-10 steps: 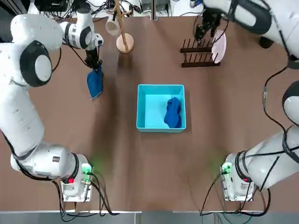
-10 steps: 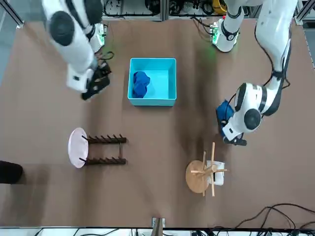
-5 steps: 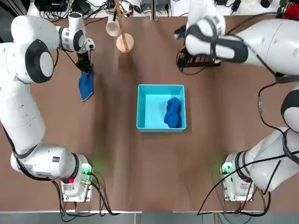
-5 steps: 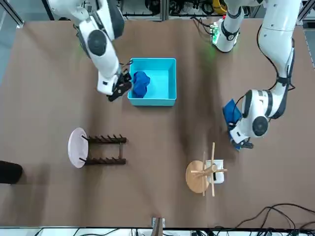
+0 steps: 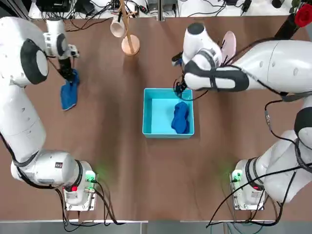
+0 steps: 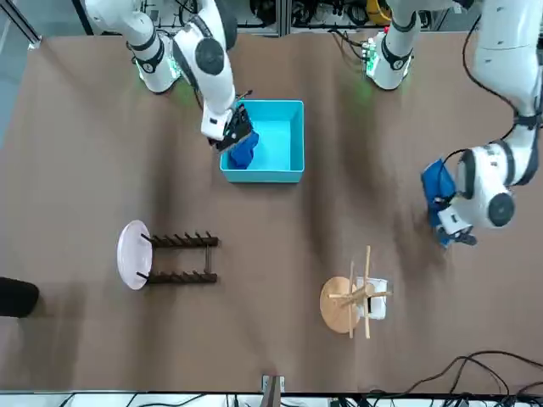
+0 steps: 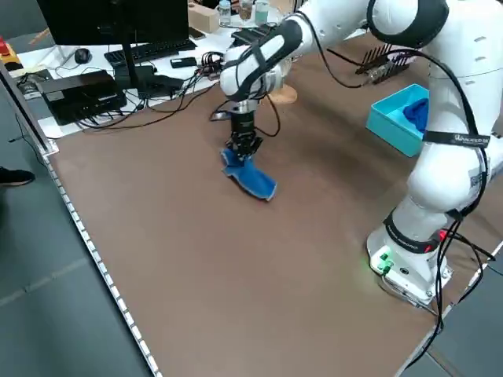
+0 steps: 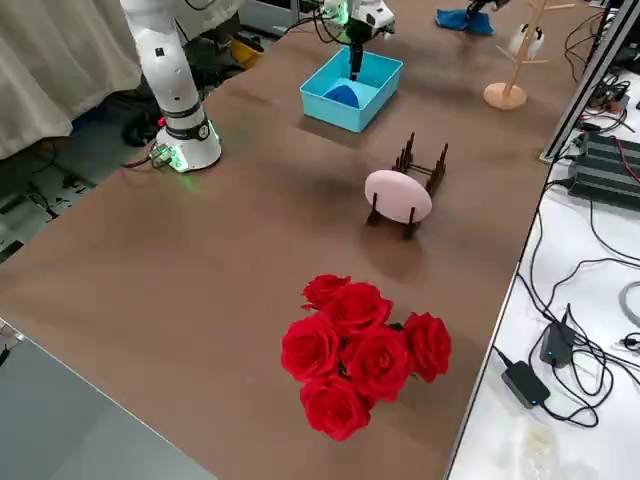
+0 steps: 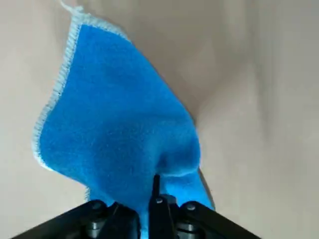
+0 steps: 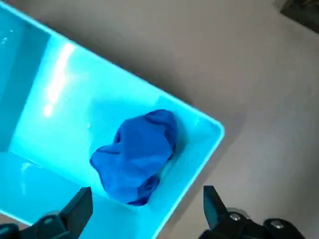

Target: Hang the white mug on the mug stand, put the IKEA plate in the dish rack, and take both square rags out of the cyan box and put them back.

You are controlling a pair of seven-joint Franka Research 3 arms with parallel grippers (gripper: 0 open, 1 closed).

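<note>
My left gripper (image 5: 68, 74) is shut on one deep-blue square rag (image 5: 68, 95) at the far left of the table; the rag (image 9: 119, 134) hangs from the fingers and its lower end rests on the table (image 7: 253, 179). My right gripper (image 10: 147, 195) is open above the far right corner of the cyan box (image 5: 157, 115), over the second rag (image 5: 180, 117), which lies crumpled inside. The white mug (image 5: 117, 27) hangs on the mug stand (image 5: 130, 46). The IKEA plate (image 6: 133, 253) stands upright in the dish rack (image 6: 180, 259).
A bunch of red roses (image 8: 365, 350) sits near the table's right edge. Cables, a monitor and keyboards lie beyond the far and left edges. Bare brown table (image 5: 146, 175) stretches between the box and the arms' bases.
The left gripper has carried its rag leftward, away from the mug stand. The right gripper has swung from the dish rack to above the cyan box.
</note>
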